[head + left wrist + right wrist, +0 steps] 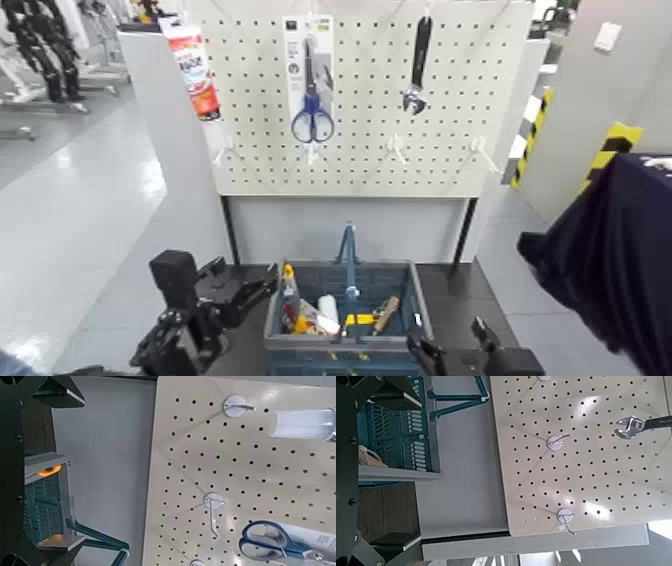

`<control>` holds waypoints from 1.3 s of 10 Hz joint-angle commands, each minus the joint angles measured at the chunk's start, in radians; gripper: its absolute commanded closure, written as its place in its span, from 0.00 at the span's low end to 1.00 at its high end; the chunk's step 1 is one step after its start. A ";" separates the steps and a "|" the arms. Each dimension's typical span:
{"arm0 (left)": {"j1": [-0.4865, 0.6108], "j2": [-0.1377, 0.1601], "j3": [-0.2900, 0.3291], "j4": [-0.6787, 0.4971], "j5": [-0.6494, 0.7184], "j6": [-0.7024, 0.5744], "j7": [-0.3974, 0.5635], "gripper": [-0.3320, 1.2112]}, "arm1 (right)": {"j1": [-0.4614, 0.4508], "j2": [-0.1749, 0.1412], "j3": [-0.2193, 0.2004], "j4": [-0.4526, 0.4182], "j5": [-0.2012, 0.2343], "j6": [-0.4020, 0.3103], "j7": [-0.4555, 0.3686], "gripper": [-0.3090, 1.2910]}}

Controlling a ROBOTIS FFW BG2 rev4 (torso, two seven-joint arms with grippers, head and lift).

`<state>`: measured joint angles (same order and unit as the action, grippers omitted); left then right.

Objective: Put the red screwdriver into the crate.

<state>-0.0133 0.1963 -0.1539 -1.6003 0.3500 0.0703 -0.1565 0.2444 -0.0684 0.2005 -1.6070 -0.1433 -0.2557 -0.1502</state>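
The blue-grey crate (415, 300) with its tall blue handle stands on a dark surface below the pegboard. The red screwdriver (288, 300), slim with a yellow band, leans inside the crate's left end among other tools. My left gripper (245, 292) hovers just left of the crate, open and empty. In the left wrist view its fingers (59, 392) frame the crate (43, 495) from wide apart. My right gripper (440, 355) sits low at the crate's right front corner, open with nothing in it; the right wrist view shows the crate (399, 431) beside it.
A white pegboard (360, 150) behind the crate carries blue-handled scissors (312, 120), a black wrench (418, 60), a tube (195, 70) and bare hooks. A dark cloth hangs at the right. Grey floor opens to the left.
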 commanded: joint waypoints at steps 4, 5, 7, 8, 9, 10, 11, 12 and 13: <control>0.162 -0.020 0.039 -0.098 -0.157 -0.121 0.094 0.28 | 0.007 -0.001 -0.009 -0.002 0.002 -0.019 0.001 0.28; 0.190 -0.021 0.045 -0.107 -0.158 -0.125 0.107 0.28 | 0.007 -0.001 -0.010 -0.004 0.002 -0.019 0.003 0.28; 0.230 -0.029 0.050 -0.119 -0.172 -0.144 0.121 0.28 | 0.007 -0.004 -0.010 -0.005 0.010 -0.019 0.008 0.28; 0.245 -0.035 0.050 -0.122 -0.174 -0.152 0.127 0.28 | 0.006 -0.004 -0.009 -0.010 0.021 -0.016 0.009 0.28; 0.259 -0.038 0.050 -0.124 -0.189 -0.170 0.135 0.28 | 0.006 -0.004 -0.010 -0.011 0.024 -0.013 0.009 0.28; 0.274 -0.043 0.053 -0.127 -0.195 -0.188 0.149 0.28 | 0.006 -0.004 -0.010 -0.011 0.024 -0.013 0.009 0.28; 0.288 -0.049 0.062 -0.133 -0.204 -0.188 0.153 0.28 | 0.006 -0.004 -0.010 -0.011 0.025 -0.011 0.009 0.28; 0.289 -0.049 0.063 -0.135 -0.204 -0.188 0.153 0.28 | 0.006 -0.005 -0.009 -0.013 0.025 -0.005 0.009 0.28; 0.291 -0.051 0.062 -0.135 -0.206 -0.191 0.153 0.28 | 0.006 -0.005 -0.010 -0.014 0.033 -0.001 0.009 0.28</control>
<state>0.2761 0.1457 -0.0911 -1.7344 0.1451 -0.1196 -0.0030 0.2500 -0.0733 0.1908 -1.6203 -0.1140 -0.2587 -0.1410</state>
